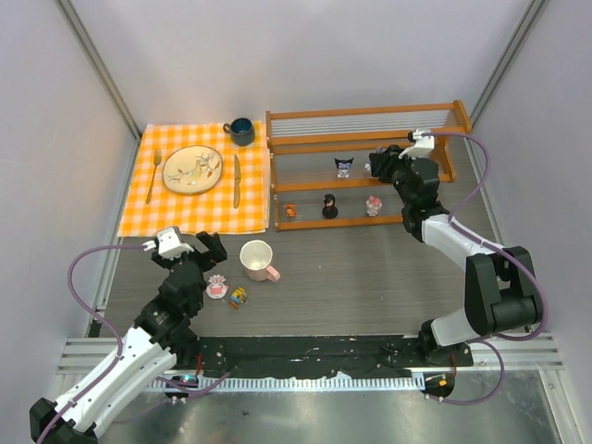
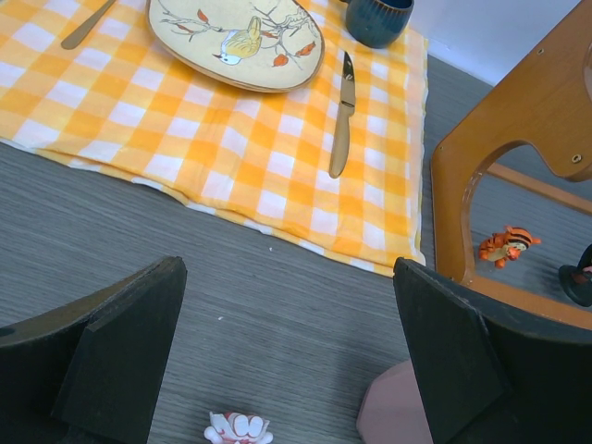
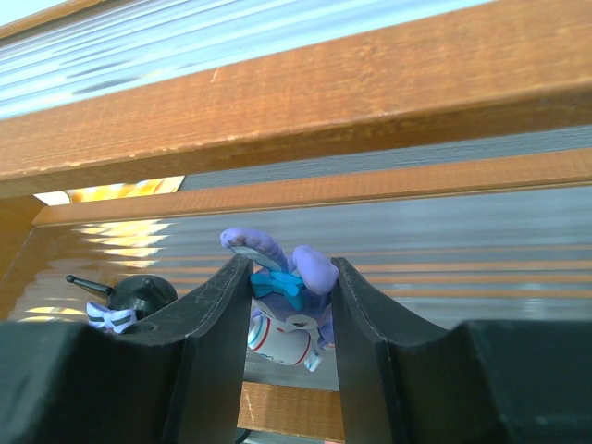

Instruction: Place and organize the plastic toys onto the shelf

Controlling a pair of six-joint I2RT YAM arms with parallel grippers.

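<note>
Nearest you, well short of the shelf [image 1: 351, 121], your left hand [image 2: 289, 301] hangs over the worktop [image 1: 370, 277] with its fingers spread wide and nothing between them. A loose pink-white toy [image 1: 216, 287] and a yellow-orange toy [image 1: 239, 297] lie on the worktop just by it, with the mug [image 1: 257, 260] between them and the shelf's left end; neither is shelved yet.

Farther on, the shelf's lower tier carries an orange toy [image 1: 290, 212] near its left end, a black toy [image 1: 329, 207] at the middle and a shelved pink-white toy [image 1: 373, 205] right of that.

Farthest, at the shelf's upper tier, your right hand [image 3: 289, 268] is clamped on the purple-blue toy [image 3: 282, 310]; its ears poke up above the fingertips, and a dark toy [image 3: 134, 298] with a striped bow stands just beside it, toward the shelf's left end. You cannot tell from here whether the purple-blue toy's base touches the panel.

The step in hand looks like setting it down:
- Ease it down until the base sits on the tier's smooth, clear panel.
- Keep it upright, and leave room beside the dark toy.
- Part the fingers slowly, only enough to free it.
- Draw back straight toward the shelf's near side, minding the slatted top overhead; a sideways drag would likely topple both figures.
</note>
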